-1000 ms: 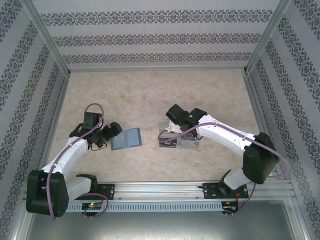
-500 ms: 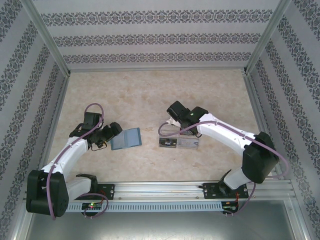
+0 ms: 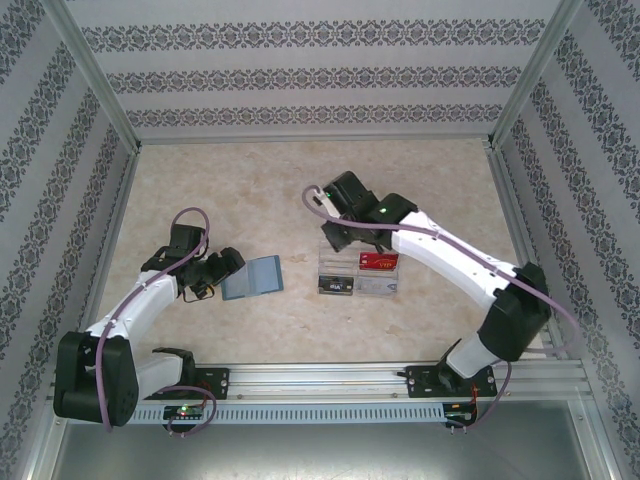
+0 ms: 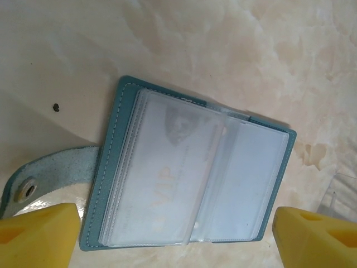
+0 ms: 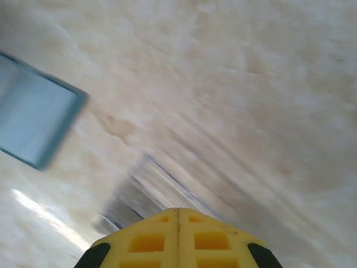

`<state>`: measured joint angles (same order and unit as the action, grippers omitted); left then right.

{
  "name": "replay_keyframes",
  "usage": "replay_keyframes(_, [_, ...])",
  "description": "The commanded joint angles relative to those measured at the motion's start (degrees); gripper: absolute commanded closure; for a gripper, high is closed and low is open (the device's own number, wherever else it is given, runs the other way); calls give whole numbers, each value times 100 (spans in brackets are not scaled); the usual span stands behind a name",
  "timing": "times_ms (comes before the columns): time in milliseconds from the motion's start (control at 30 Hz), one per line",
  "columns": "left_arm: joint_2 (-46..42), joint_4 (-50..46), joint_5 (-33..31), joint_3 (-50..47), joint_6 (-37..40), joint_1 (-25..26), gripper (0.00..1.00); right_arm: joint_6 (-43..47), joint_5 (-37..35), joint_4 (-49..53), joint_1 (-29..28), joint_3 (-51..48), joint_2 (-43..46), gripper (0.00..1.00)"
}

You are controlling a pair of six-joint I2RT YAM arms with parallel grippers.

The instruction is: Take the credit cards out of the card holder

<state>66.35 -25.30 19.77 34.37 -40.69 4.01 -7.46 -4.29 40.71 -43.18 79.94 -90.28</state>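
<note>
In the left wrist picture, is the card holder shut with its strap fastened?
No, the card holder lies open, its clear sleeves facing up and its snap strap lying loose at one side.

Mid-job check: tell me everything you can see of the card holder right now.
The card holder lies open on the marbled table. Its teal cover looks like stitched leather, with a strap ending in a snap. Inside are clear plastic sleeves; one holds a pale card printed VIP. The left gripper, open, straddles its near edge; contact cannot be judged.
</note>
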Motion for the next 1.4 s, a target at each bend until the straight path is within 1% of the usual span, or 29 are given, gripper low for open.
replay_keyframes(0, [73,-85,214,-16,64,-33,10,-1432,836,-498,-210,100,-469,100])
replay_keyframes(167, [154,-54,372,45,67,-33,13,-2211,1088,-1043,-547,212,-1195,100])
replay_keyframes(300, [22,-360,151,285,82,-32,13,-2470,1098,-982,-794,627,-1885,100])
replay_keyframes(400, [-141,-580,-62,469,96,-32,13,-2753,1166,-959,-832,858,-2301,100])
replay_keyframes(433, [-169,-598,-48,496,105,-32,13,-2811,1168,-966,-827,899,-2408,100])
replay_keyframes(600, [-94,-269,354,430,30,-24,16,-3052,1236,-1037,-840,1044,-2815,100])
replay_keyframes(767, [212,91,446,181,-110,-23,18,-3172,1420,-1062,-836,1151,-3136,100])
replay_keyframes(867, [338,293,466,68,-192,-23,23,-3165,1414,-980,-835,1232,-3294,100])
replay_keyframes(967, [442,359,417,40,-205,-23,33,-3164,1399,-941,-833,1260,-3372,100])
replay_keyframes(1033, [545,400,412,26,-185,-24,47,-3185,1425,-951,-826,1252,-3398,100])
replay_keyframes(1067, [580,426,414,12,-173,-29,52,-3178,1435,-944,-830,1256,-3412,100])
replay_keyframes(1167, [742,450,379,0,-134,-24,54,-3199,1473,-912,-832,1285,-3477,100])
replay_keyframes(1267, [843,329,214,41,-81,-26,56,-3190,1475,-876,-832,1318,-3513,100])
replay_keyframes(1367, [838,209,56,67,-38,-23,56,-3173,1474,-845,-832,1340,-3547,100])
